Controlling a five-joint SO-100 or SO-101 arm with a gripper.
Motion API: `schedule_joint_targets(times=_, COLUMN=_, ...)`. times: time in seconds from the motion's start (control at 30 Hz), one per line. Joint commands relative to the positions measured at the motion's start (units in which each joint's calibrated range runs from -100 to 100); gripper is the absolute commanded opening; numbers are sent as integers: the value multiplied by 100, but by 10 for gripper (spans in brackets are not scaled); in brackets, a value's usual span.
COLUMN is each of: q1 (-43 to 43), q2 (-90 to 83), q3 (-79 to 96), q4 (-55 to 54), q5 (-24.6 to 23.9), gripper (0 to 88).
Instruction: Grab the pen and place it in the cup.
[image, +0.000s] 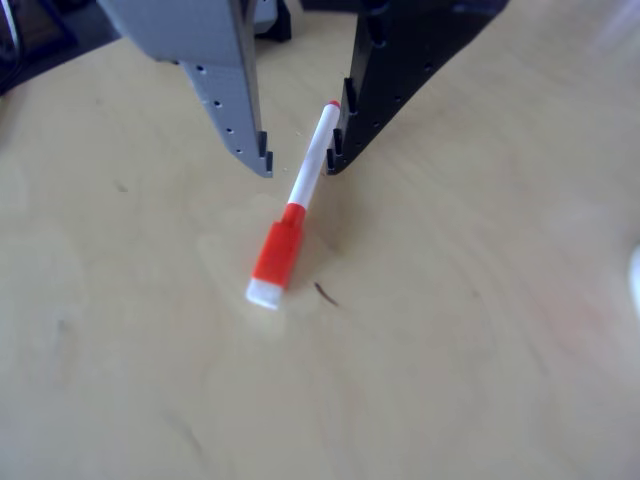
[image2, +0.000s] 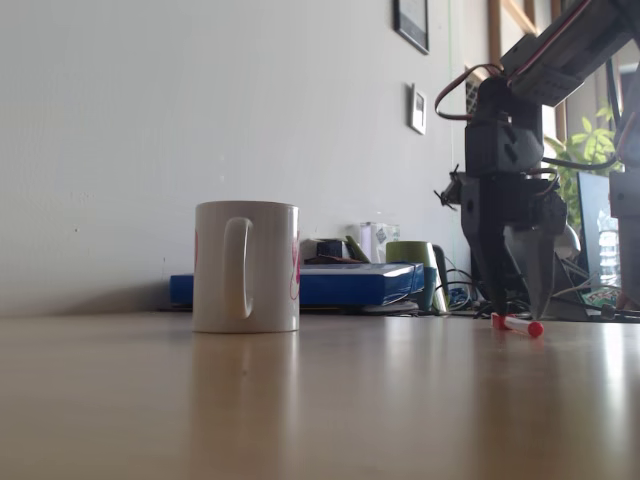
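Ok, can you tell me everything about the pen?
The pen is a slim white marker with a blocky red cap ending in white, and a tiny red tip at the other end. It looks plastic. It lies flat on the wooden table, slanted, its thin end between the open hand's fingers.

We see soft, even daylight in the other view: the pale tabletop is bright and a little washed out, with faint glare near the top right corner. The pen casts only a weak shadow. The whole picture is slightly soft, and the claw fingers blur toward the top edge.

In the fixed view we find the light coming from the right, behind the arm, so the claw reads as a dark silhouette. The cup is mirrored dimly in the glossy tabletop, whose near part is out of focus.
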Motion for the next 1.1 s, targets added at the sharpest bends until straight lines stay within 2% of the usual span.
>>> schedule_joint_targets(times=0.0, q1=-145, q2=80, q3=-118, q4=-49, q5=-56, gripper=153)
schedule_joint_targets(times=0.27, q1=-153, q2=138, q3=-82, q4=-110, q5=-151, gripper=153)
schedule_joint_targets(times=0.5, q1=-128, q2=204, q3=244, q4=-780, q5=-151, gripper=153)
schedule_joint_targets(times=1.07, q1=-145, q2=320, q3=317, q4=-729, q5=-145, gripper=146)
